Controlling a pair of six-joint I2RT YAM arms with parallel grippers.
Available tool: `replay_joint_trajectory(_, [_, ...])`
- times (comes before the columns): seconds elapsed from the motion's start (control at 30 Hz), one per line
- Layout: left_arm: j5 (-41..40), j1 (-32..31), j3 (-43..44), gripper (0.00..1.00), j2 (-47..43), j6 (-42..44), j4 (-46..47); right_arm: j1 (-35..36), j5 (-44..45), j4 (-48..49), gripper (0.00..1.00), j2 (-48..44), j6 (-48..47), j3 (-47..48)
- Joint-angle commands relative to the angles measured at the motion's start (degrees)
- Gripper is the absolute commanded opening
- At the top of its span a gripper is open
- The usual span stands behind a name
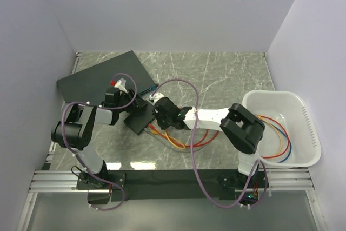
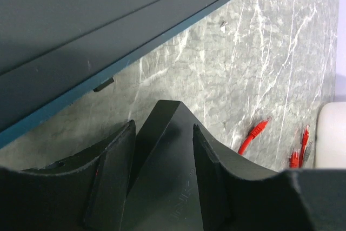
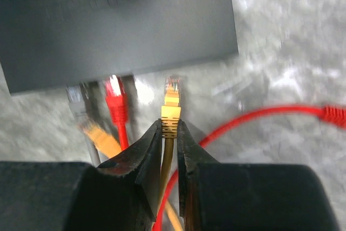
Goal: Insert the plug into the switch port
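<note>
The small matte-black switch box [image 1: 141,116] lies on the marble table, and my left gripper [image 1: 127,107] is shut on its left end. In the left wrist view the box [image 2: 167,171] fills the gap between my fingers [image 2: 111,166]. My right gripper [image 3: 170,125] is shut on a yellow plug [image 3: 171,104], pinching it just behind the connector. The plug's tip is a little short of the box's front edge [image 3: 119,20], to the right of a red plug [image 3: 115,101] and a grey plug [image 3: 75,101] at that edge. The port openings themselves are hidden.
A large dark slab with a blue front strip [image 1: 102,79] lies behind the box, close to my left gripper. Loose red and orange cables [image 1: 184,139] trail under my right arm. A white tub [image 1: 311,128] with more cables stands at the right. A red plug [image 2: 254,133] lies on the table.
</note>
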Motion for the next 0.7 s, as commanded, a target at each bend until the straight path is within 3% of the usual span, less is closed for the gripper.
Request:
replay_joint_trajectory(0.0, [0.9, -0.3, 0.2, 0.52, -3.5, -0.2, -0.9, 0.3, 1.9, 2.7, 0.00, -6.0, 0.4, -3.7])
replay_joint_trajectory(0.2, [2.5, -0.3, -3.5, 0.52, -12.8, -1.8, 3.0, -1.2, -3.3, 4.2, 0.00, -16.7, 2.7, -10.1])
replay_joint_trajectory(0.33, [6.8, -0.3, -7.5, 0.53, -20.0, -4.1, 10.5, -5.6, -14.6, 9.1, 0.00, -20.7, 6.3, -11.3])
replay_joint_trajectory(0.5, [14.1, -0.3, -13.9, 0.56, -27.8, -8.6, 21.2, -12.5, -36.9, 19.7, 0.00, -21.2, 14.6, -14.7])
replay_joint_trajectory(0.67, [18.6, -0.3, -20.0, 0.57, -29.7, -17.5, 37.2, -15.2, -51.3, 33.6, 0.00, -18.3, 25.4, -15.6])
